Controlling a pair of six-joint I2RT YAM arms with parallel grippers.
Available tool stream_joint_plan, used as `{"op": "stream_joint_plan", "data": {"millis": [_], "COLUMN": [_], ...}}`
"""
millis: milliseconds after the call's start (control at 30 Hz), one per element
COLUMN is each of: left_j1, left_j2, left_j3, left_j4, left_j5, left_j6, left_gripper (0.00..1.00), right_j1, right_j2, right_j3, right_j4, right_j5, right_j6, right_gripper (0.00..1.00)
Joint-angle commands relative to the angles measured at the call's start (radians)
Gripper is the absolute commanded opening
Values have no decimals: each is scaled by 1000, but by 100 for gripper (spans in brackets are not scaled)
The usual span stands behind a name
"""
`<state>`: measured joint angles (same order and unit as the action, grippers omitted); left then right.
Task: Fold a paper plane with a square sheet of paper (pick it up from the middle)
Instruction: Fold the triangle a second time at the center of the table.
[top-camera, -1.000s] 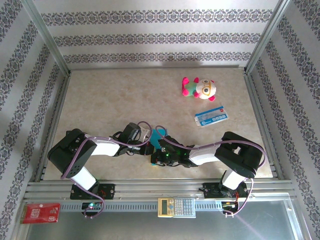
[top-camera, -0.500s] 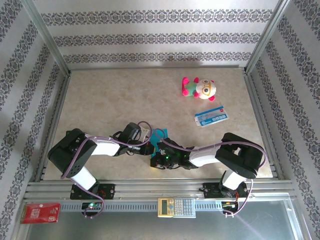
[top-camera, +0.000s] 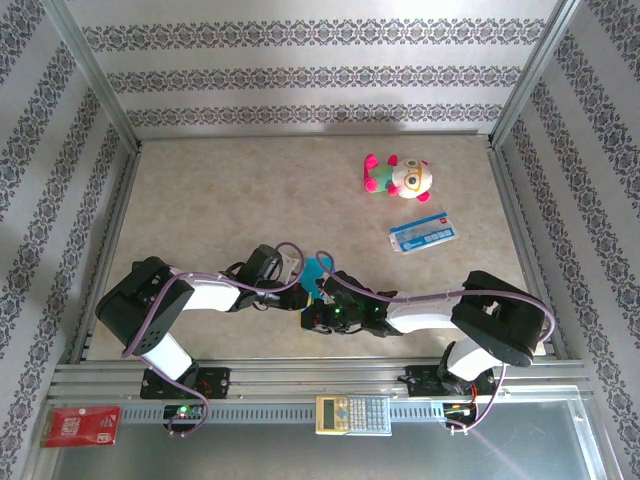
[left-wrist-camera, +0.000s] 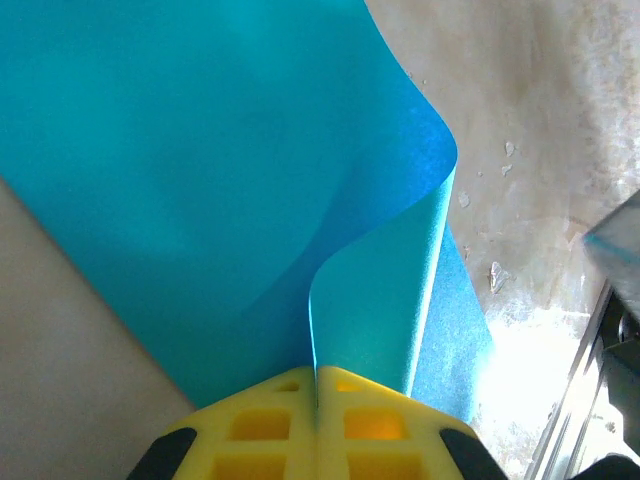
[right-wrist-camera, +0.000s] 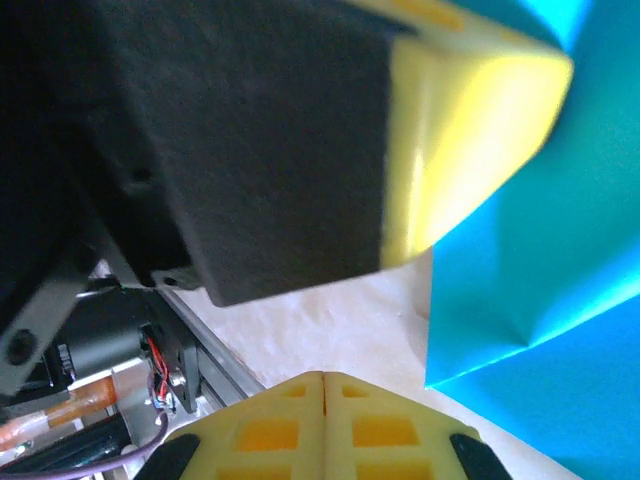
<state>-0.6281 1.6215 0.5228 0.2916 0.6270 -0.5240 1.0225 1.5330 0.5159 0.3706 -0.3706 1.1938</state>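
The square sheet of paper is teal-blue and sits near the table's front middle, between the two arms. In the left wrist view the sheet curls upward, and one edge runs into the seam of my left gripper, which is shut on it. My left gripper reaches in from the left. My right gripper is shut on nothing just above bare tabletop, with a creased part of the sheet to its right and a left finger close above. From above, my right gripper is on the sheet's near side. The paper plane is out of view.
A plush toy and a white-and-blue printed card lie at the back right. Metal rails run along the near edge, with a calculator and a red pack below them. Patterned walls enclose the table.
The right arm's elbow has swung out to the right and toward the near edge, while its gripper stayed low beside the sheet. The left arm has held still with the sheet.
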Motion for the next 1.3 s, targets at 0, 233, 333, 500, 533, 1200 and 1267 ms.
{"op": "stream_joint_plan", "data": {"millis": [0, 233, 333, 500, 533, 1200, 1267], "left_j1": [-10, -10, -10, -10, -10, -9, -10], "left_j2": [91, 90, 92, 93, 95, 107, 110], "left_j3": [-26, -23, -17, -12, -11, -11, -7], "left_j4": [-115, -119, -125, -126, -126, -118, -121], "left_j5": [-104, -102, -102, -100, -99, -130, -130], "left_j6": [37, 39, 44, 43, 43, 14, 15], "left_gripper": [0, 0, 0, 0, 0, 0, 0], "right_j1": [-13, -33, -41, -43, -42, 12, 18], "right_j2": [10, 69, 81, 104, 107, 75, 78], "right_j3": [20, 51, 55, 37, 31, -3, 2], "right_j4": [-8, 4, 3, 0, -1, -100, -96], "right_j5": [48, 47, 51, 52, 50, 0, -11], "right_j6": [-29, -46, -55, -53, -50, -25, -30], "right_gripper": [2, 2, 2, 2, 1, 0, 0]}}
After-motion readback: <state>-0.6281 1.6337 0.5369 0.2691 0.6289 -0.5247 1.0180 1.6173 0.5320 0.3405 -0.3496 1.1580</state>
